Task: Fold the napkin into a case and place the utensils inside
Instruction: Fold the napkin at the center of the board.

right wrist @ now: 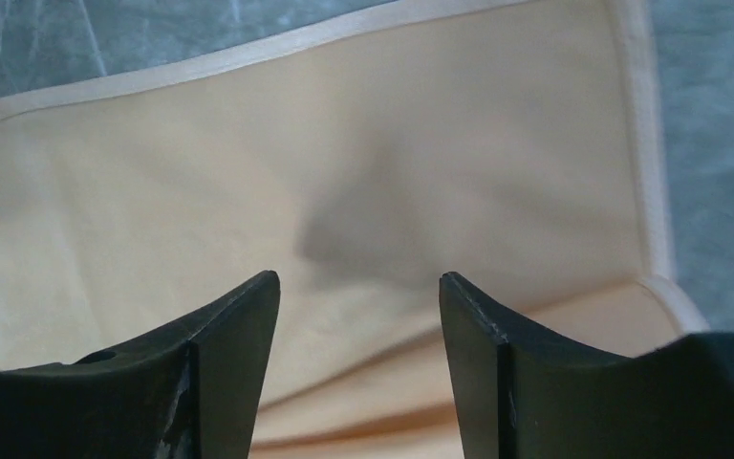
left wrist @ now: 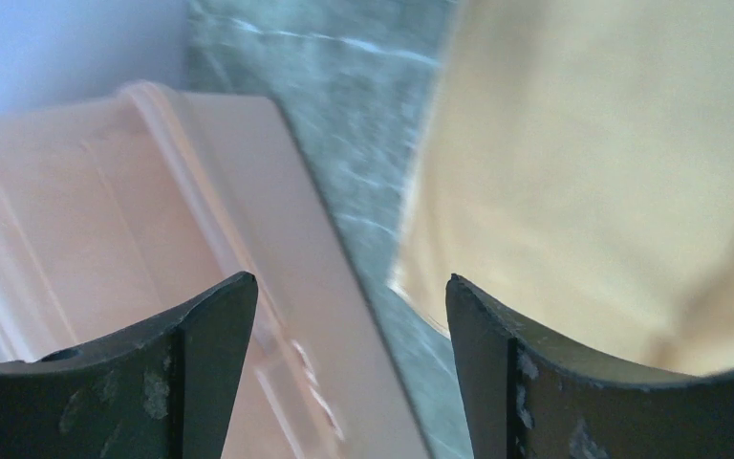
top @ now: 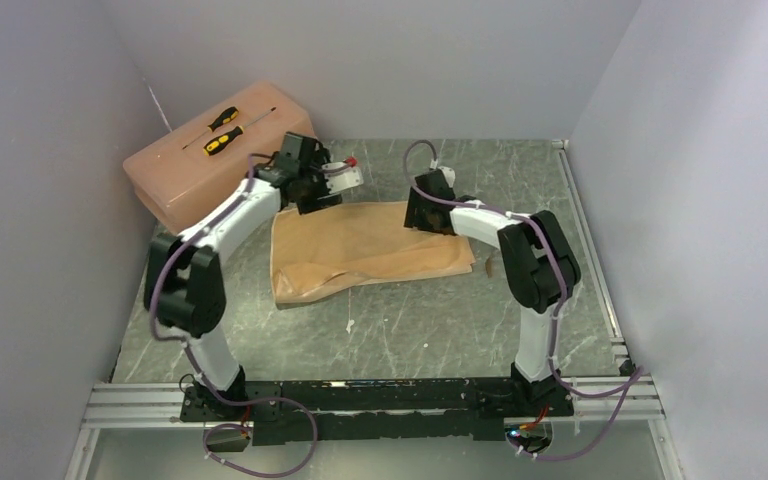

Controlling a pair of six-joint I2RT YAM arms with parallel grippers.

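Overhead, the shiny peach-tan satin napkin [top: 370,250] lies in flat layers at the middle of the green marbled table [top: 400,330], with a rumpled ridge toward its near-left corner. The left gripper [top: 312,195] hangs over the cloth's far-left corner, just beside the rigid pink plastic toolbox [top: 185,175] that stands at the far left. Two yellow-and-black screwdrivers [top: 224,130] lie on the toolbox lid. The right gripper [top: 423,215] hangs over the napkin's far edge, right of the middle.

In the left wrist view, the two dark fingers [left wrist: 201,354] stand wide apart with nothing between them. Below them the pink toolbox fills the left side, a strip of green table runs down the middle, and the edge of the napkin takes up the right. Whether the fingertips touch anything cannot be told.

In the right wrist view, the fingers [right wrist: 220,344] are likewise spread and grasp nothing. The satin fills most of the view beneath them, with its pale hem running along the top and right edges. A second layer of cloth shows below the upper one at the lower right.
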